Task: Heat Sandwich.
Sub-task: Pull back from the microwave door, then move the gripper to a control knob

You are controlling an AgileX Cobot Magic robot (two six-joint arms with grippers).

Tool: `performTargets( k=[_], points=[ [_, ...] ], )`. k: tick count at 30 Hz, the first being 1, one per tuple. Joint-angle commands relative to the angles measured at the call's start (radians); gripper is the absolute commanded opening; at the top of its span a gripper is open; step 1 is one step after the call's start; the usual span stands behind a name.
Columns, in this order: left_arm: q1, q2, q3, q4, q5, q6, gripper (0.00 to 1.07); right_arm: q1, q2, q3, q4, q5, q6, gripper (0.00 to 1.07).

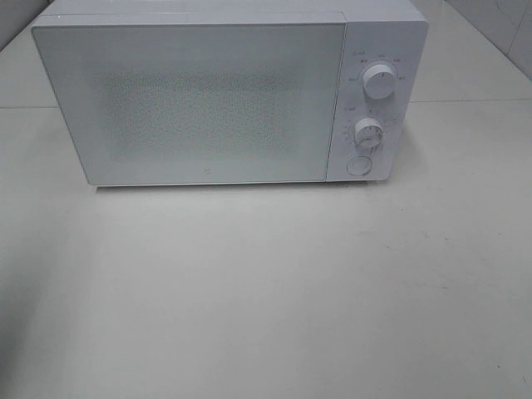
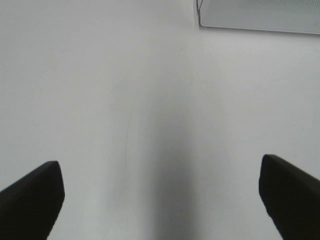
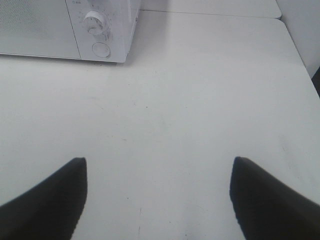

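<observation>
No sandwich shows in any view. A white microwave [image 1: 224, 96] stands at the back of the table with its frosted door [image 1: 191, 100] shut; two round knobs [image 1: 378, 83] and a round button [image 1: 359, 165] sit on its right panel. Neither arm appears in the exterior high view. In the left wrist view my left gripper [image 2: 160, 192] is open over bare table, with a corner of the microwave [image 2: 260, 15] ahead. My right gripper [image 3: 159, 192] is also open with nothing between its dark fingers [image 3: 50, 200], and the microwave's knob panel [image 3: 97, 27] lies ahead of it.
The pale table [image 1: 266, 291] stretches in front of the microwave. A seam in the tabletop [image 1: 474, 101] runs behind the microwave's right side. The table's edge [image 3: 300, 55] shows in the right wrist view.
</observation>
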Motion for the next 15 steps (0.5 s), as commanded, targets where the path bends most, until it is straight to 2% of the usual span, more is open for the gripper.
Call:
performTargets(
  k=[1, 9, 13, 15],
  points=[
    [0.004, -0.128, 0.022, 0.0, 0.101, 0.021, 1.0, -0.006, -0.027, 0.004, -0.005, -0.004, 0.001, 0.76],
    [0.004, -0.288, 0.026, 0.028, 0.19, 0.021, 1.0, -0.006, -0.027, 0.004, -0.005, -0.004, 0.001, 0.76],
    [0.004, -0.369, 0.13, 0.012, 0.204, 0.014, 1.0, -0.006, -0.027, 0.004, -0.005, -0.004, 0.001, 0.76],
    [0.004, -0.387, 0.147, 0.01, 0.172, 0.015, 1.0, -0.006, -0.027, 0.004, -0.005, -0.004, 0.001, 0.76]
  ],
)
